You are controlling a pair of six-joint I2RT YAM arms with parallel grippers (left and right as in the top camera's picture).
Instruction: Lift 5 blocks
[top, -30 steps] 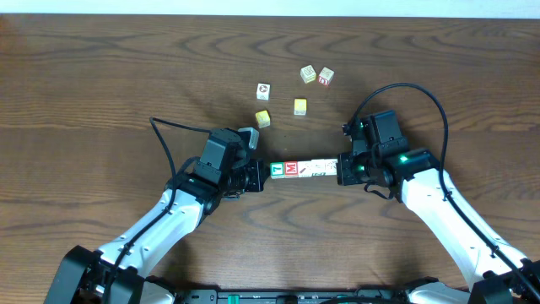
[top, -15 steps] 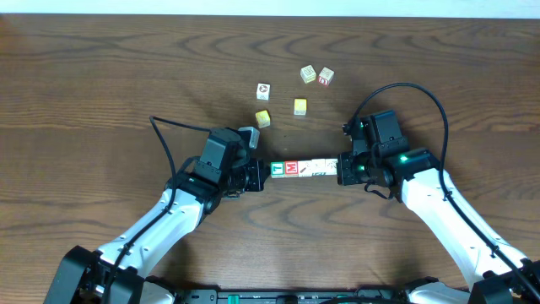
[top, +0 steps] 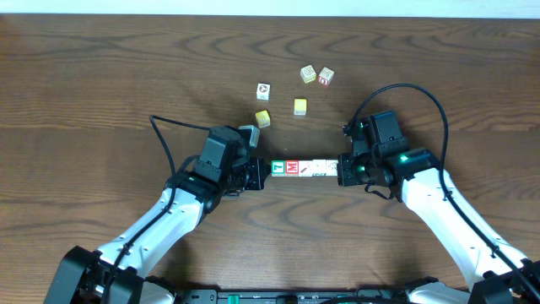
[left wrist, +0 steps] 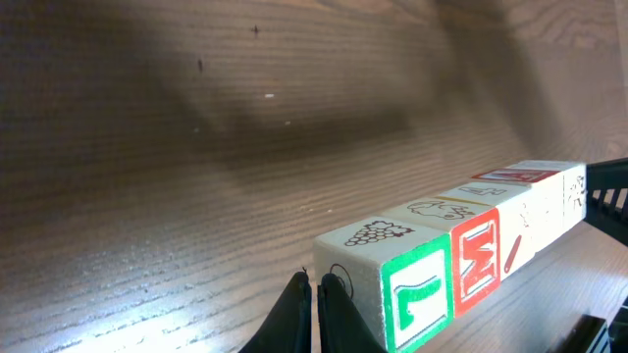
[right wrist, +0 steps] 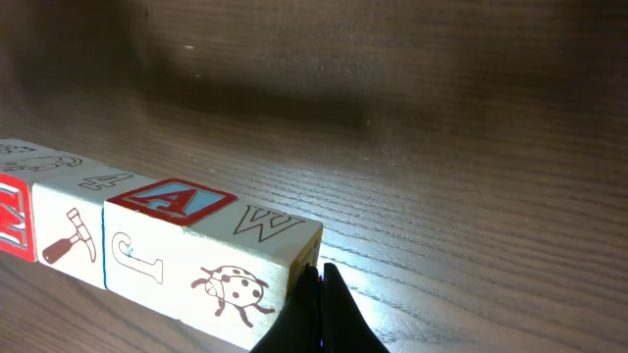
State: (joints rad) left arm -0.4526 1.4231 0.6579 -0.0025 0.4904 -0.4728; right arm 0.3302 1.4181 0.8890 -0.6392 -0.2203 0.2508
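Note:
Several blocks (top: 305, 168) form one straight row between my two grippers, in the middle of the overhead view. The green-faced block (top: 278, 168) is at the left end, with the red-faced one (top: 292, 168) beside it and whitish ones further right. My left gripper (top: 263, 171) is shut, its tips (left wrist: 316, 284) pressed against the green block's (left wrist: 417, 294) end face. My right gripper (top: 341, 168) is also shut, its tips (right wrist: 316, 279) against the end of the ladybird block (right wrist: 231, 260). Whether the row rests on the table or hangs just above it, I cannot tell.
Several loose cubes lie behind the row on the wooden table (top: 101, 76): a whitish one (top: 263, 90), a pair (top: 308, 74) (top: 326, 76), and two yellow ones (top: 300, 106) (top: 263, 118). The right arm's black cable (top: 405, 86) loops above its wrist.
The row and both grippers have stayed where they were. Both grippers stay shut against the row's ends.

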